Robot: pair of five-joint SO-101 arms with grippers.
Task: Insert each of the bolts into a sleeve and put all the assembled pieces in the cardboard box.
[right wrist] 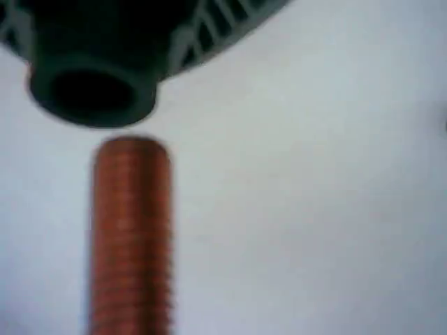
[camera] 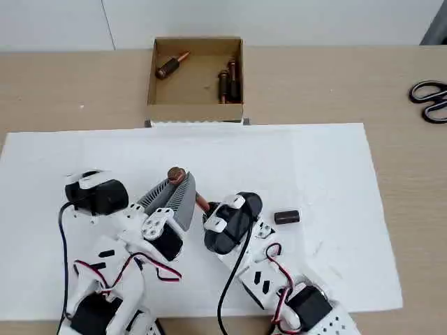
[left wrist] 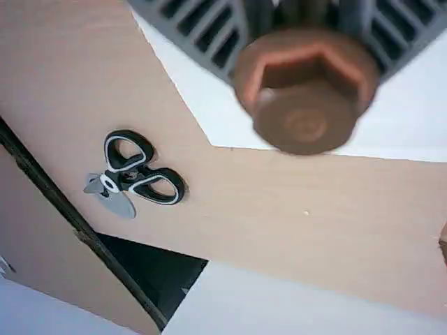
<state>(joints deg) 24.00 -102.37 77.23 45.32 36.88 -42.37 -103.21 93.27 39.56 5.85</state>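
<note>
My left gripper [camera: 179,180] is shut on a copper bolt [camera: 177,174], hex head up and away from the arm, its threaded shaft [camera: 202,203] slanting down toward the right arm. In the left wrist view the bolt head [left wrist: 305,91] sits between the grey ribbed fingers [left wrist: 188,21]. My right gripper [camera: 212,213] is shut on a dark sleeve [right wrist: 94,87], whose open bore faces the bolt's threaded tip [right wrist: 133,230] across a small gap. A second dark sleeve [camera: 286,217] lies on the white paper to the right. The cardboard box [camera: 195,112] holds three assembled pieces [camera: 172,66].
A white paper sheet [camera: 335,174] covers the wooden table under both arms. Black-handled scissors [camera: 429,100] lie at the far right edge of the table, also seen as scissors [left wrist: 133,178] in the left wrist view. The box stands just beyond the paper's far edge.
</note>
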